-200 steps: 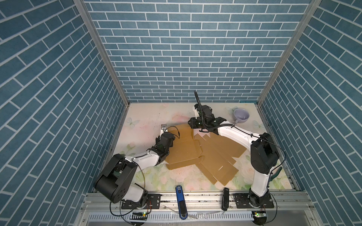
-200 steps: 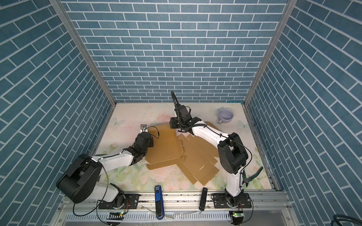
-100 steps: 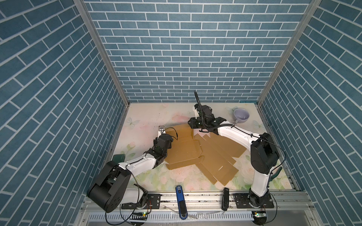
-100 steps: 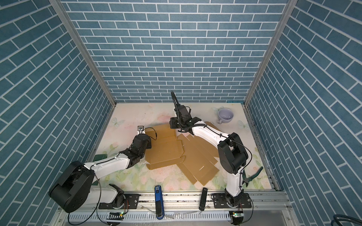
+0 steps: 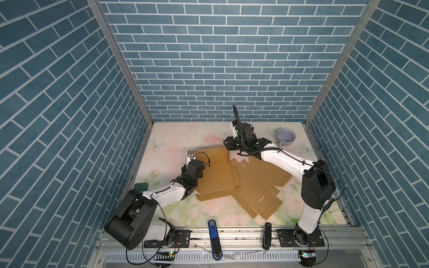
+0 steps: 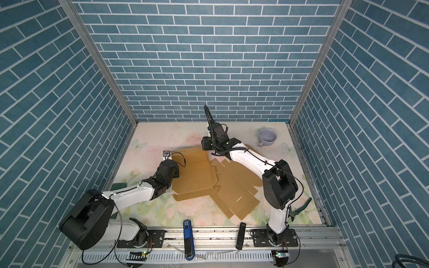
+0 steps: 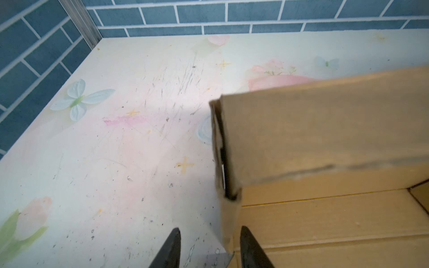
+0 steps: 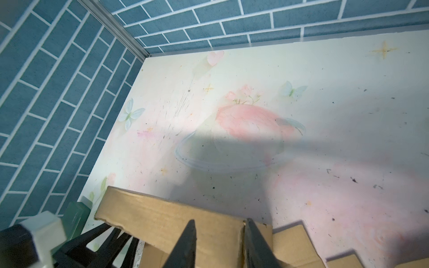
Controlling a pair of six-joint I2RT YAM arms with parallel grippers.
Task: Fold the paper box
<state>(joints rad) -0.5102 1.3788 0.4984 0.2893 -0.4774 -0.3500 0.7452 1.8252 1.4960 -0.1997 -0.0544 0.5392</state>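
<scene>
Blue brick walls (image 5: pixel 209 58) w/ white lines on 3 sides. Shiny metal posts (image 5: pixel 121 60) in back corners. Pale table top (image 5: pixel 176 137) w/ pink flowers, little butterflies (image 7: pixel 79 99), gold stars, lots of tiny dark scratches + specks. Metal rail (image 5: pixel 241 237) along front. Soft light, grey shadow (image 8: pixel 220 150) on table.

No legible text or labels

The paper box (image 5: pixel 222 181) is plain kraft brown. The table (image 5: pixel 171 148) is cream, printed with pink flowers, pale-blue butterflies and green leaves. The walls (image 5: pixel 209 58) are teal-blue brick with white joints. At 1 o'clock the mug (image 5: pixel 286 137) is lilac. The arms (image 5: pixel 283 162) are white with black joints.
</scene>
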